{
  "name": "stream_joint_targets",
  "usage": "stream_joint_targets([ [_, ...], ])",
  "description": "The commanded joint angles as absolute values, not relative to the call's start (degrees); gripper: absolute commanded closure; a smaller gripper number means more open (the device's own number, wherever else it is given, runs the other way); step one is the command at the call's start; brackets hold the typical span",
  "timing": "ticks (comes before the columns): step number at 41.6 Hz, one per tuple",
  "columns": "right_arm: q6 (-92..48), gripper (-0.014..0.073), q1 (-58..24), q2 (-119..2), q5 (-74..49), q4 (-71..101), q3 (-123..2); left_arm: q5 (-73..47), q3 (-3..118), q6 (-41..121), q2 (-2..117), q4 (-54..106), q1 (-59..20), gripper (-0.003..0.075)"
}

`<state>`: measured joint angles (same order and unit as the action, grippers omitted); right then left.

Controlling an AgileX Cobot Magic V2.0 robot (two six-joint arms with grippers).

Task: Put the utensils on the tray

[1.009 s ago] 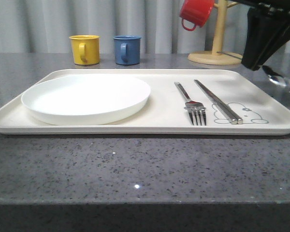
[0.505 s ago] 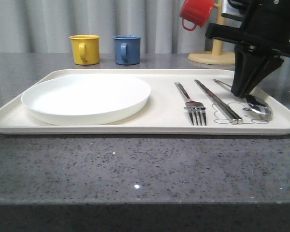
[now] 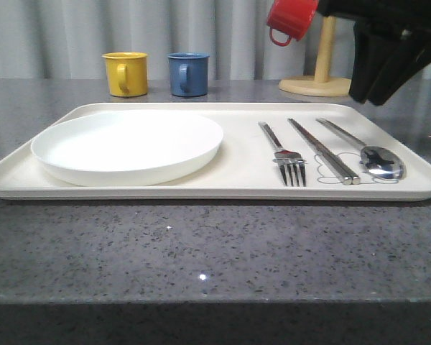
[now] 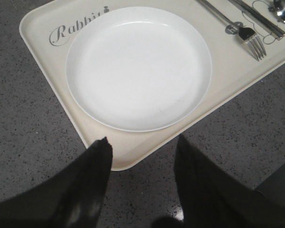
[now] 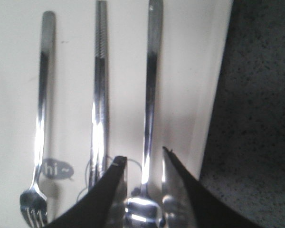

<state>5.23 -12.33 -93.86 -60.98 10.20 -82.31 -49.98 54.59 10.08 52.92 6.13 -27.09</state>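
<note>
Spoon (image 5: 149, 95) lies on tray (image 5: 190, 71) under the open (empty) right pincer (image 5: 141, 159).

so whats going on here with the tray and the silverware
The robot is setting utensils on the cream tray. The white plate, fork, chopsticks and spoon all lie on it, the three utensils side by side at the tray's right end. The right pincer is open above the spoon, holding nothing. The left pincer is open too, hovering at the tray's near edge beside the plate. Yellow and blue mugs stand behind the tray.
</note>
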Motion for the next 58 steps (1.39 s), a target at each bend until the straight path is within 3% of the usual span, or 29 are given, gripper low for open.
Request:
stream_joint_targets([
  [1,0.0,0.0369,-15.35,-86.53,-61.55,8.6,-82.45,-46.39,56.03,9.83,52.36,6.82,-27.52,0.0406],
  [15,-3.48,0.0369,-27.64,-68.35,-63.99,6.69,-72.78,-46.39,56.03,9.83,52.36,6.82,-27.52,0.0406],
  [37,-3.48,0.0369,-27.92,-43.98,-63.78,6.67,-61.86,-46.39,56.03,9.83,52.36,6.82,-27.52,0.0406],
  [58,-3.48,0.0369,-27.92,-38.07,-63.5,6.56,-59.29,-46.39,56.03,9.83,52.36,6.82,-27.52,0.0406],
])
